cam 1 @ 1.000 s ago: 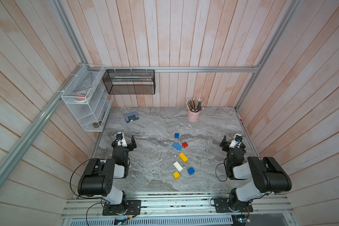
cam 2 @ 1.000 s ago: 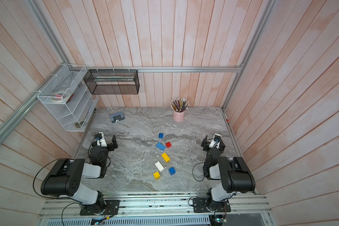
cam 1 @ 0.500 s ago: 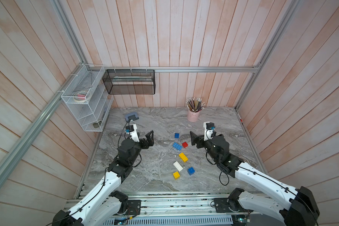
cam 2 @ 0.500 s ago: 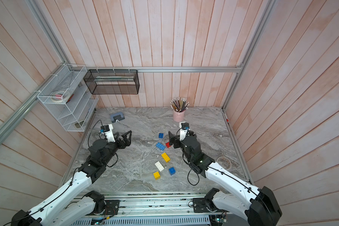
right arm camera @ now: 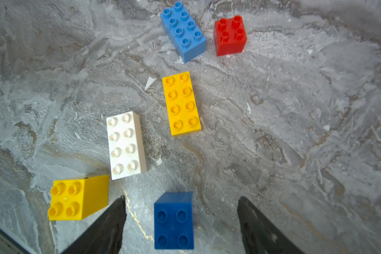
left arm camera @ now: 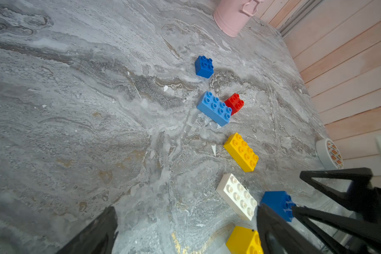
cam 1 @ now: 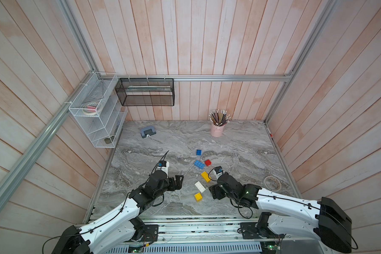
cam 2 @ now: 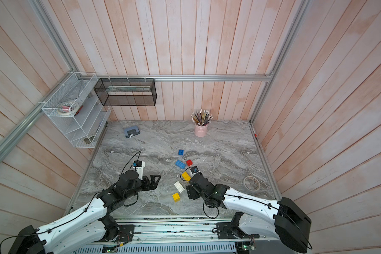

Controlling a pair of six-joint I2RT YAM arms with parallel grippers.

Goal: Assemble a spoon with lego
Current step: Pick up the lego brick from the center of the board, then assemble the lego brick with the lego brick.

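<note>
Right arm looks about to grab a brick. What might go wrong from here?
The right gripper straddles the blue square brick with gaps on both sides; uneven closing may twist or slide it. One finger sits close to the yellow square brick and the white brick, so it may nudge them.

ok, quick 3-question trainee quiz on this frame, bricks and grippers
1. True or false: the red brick is stacked on the light blue oblong brick.
2. Which brick sits between the open fingers of the right gripper? A white oblong; B dark blue square brick; C yellow square.
3. How many bricks lie on the table?
Key: 1 false, they stand side by side on the table. 2 B, not yet clamped. 3 seven.
</note>
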